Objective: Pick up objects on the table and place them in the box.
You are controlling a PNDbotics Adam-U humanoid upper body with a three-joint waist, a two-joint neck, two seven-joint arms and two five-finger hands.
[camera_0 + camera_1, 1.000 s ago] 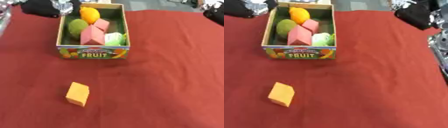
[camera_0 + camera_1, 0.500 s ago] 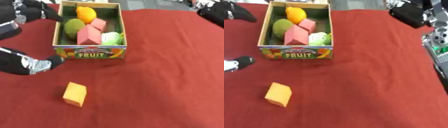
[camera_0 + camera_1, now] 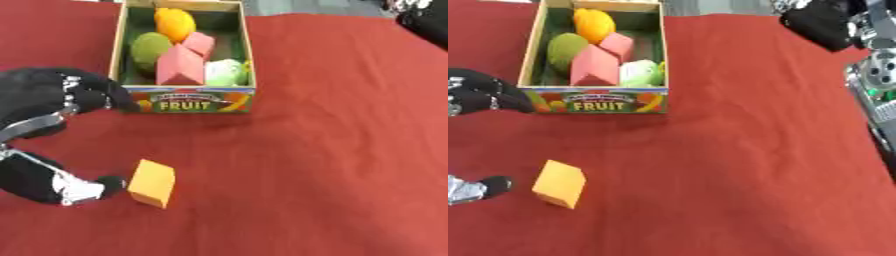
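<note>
The left hand (image 3: 52, 100) is cut off at the edge, its fingers (image 3: 109, 184) spread beside the orange block (image 3: 151, 183), nothing grasped. The right hand (image 3: 824, 20) is seen only partly at the far corner of the red surface (image 3: 332, 150); its fingers' state cannot be told.

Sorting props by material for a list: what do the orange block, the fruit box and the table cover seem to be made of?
Orange block: probably painted wood or foam; flat matte faces, sharp edges, no gloss.
Fruit box: looks like printed cardboard or thin wood; pale bare rim, colourful FRUIT label on the front.
Table cover: red cloth, likely felt; dull, with soft shading and no shine.
</note>
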